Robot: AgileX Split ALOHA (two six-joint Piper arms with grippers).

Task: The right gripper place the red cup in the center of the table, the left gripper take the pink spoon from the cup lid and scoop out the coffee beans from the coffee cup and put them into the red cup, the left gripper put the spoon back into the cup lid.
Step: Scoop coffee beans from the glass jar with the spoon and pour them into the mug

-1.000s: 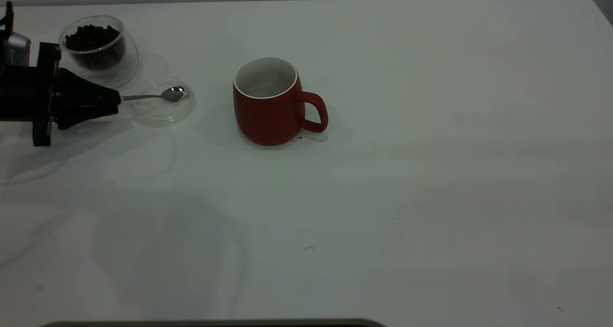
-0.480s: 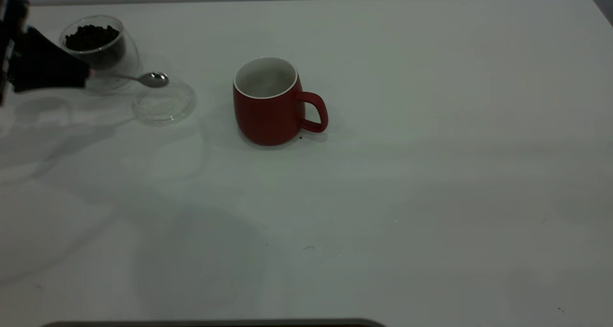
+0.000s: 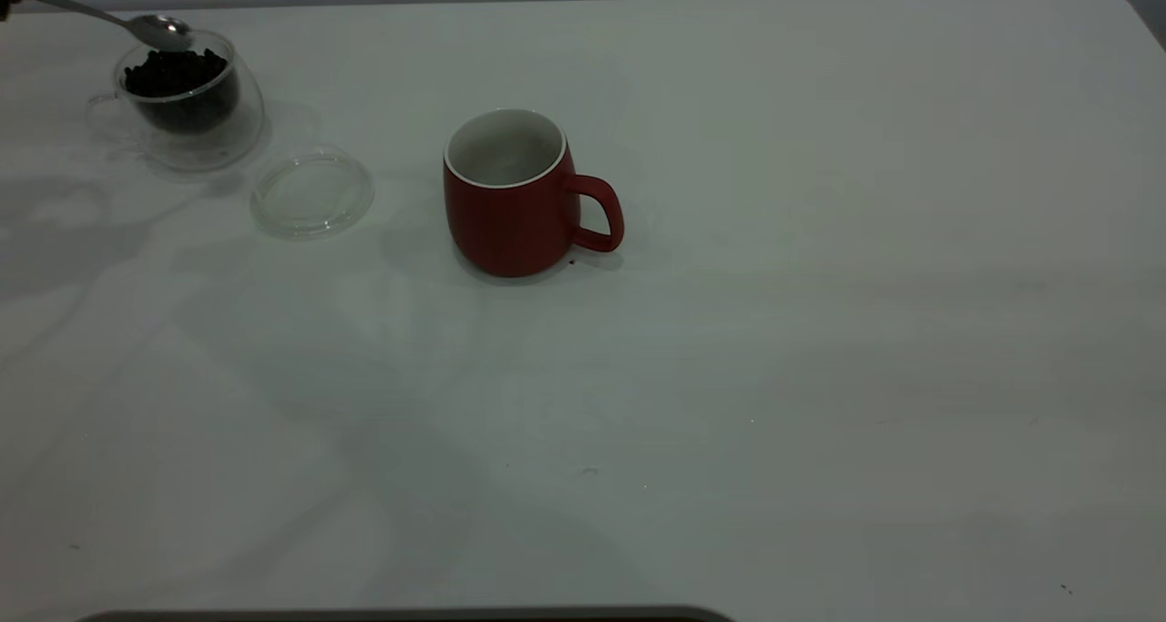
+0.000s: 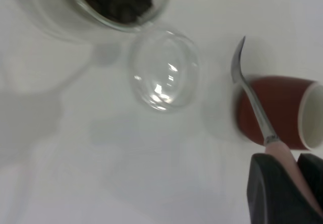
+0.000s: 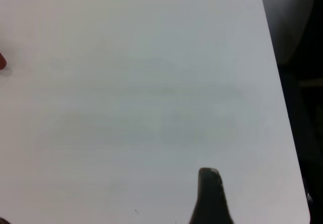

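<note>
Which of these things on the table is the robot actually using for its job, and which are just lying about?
In use:
- pink spoon, held by the left gripper
- coffee cup with coffee beans
- cup lid, now bare
- red cup
- table

Lying about:
- nothing but a few dark specks

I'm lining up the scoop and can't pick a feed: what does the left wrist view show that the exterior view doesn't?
Only the left wrist view shows the left gripper shut on the pink spoon at its pink handle. Only the exterior view shows the spoon's bowl held high in front of the coffee cup, the red cup's white, empty-looking inside and its handle, and the wide bare table. Both show the cup lid with nothing on it, lying between the two cups, and the beans heaped in the glass cup.
</note>
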